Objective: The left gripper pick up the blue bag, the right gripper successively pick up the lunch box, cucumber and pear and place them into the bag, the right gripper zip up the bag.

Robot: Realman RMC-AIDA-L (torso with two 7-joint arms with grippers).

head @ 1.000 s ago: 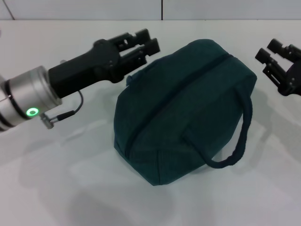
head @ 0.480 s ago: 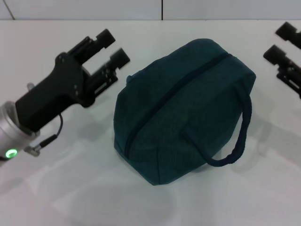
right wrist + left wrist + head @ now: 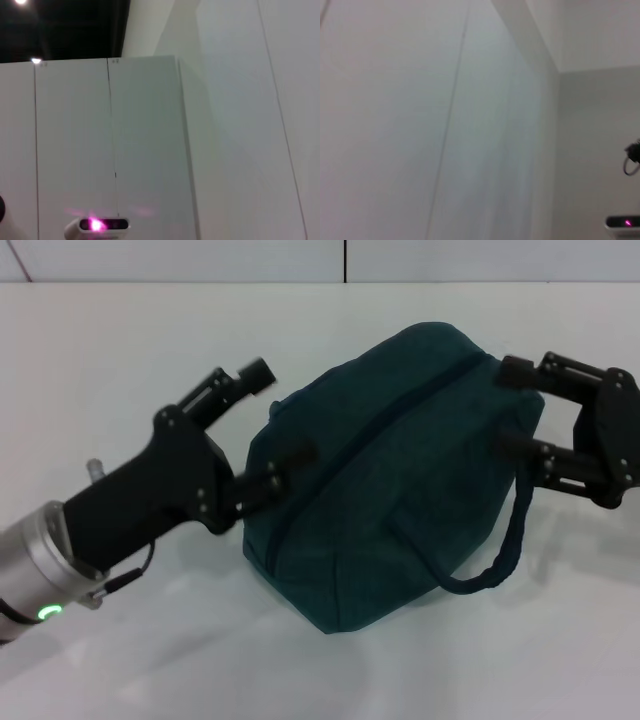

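Observation:
The blue bag [image 3: 390,470] lies on the white table in the head view, its zipper line running along the top and one loop handle [image 3: 505,550] hanging at the front right. My left gripper [image 3: 274,420] is open at the bag's left end, its nearer finger above the fabric. My right gripper [image 3: 512,405] is open at the bag's right end, one finger by the top corner and the other by the handle root. The lunch box, cucumber and pear are out of view. Neither wrist view shows any finger.
The white table [image 3: 130,350] stretches around the bag, with a wall seam behind it. Both wrist views show pale wall panels, plus a small device with a pink light [image 3: 97,225]; the right one also shows a dark ceiling with lamps.
My left gripper swung in from the far left until it was over the bag's left end. My right gripper came in from the right edge to the bag's right end. The bag has stayed put.

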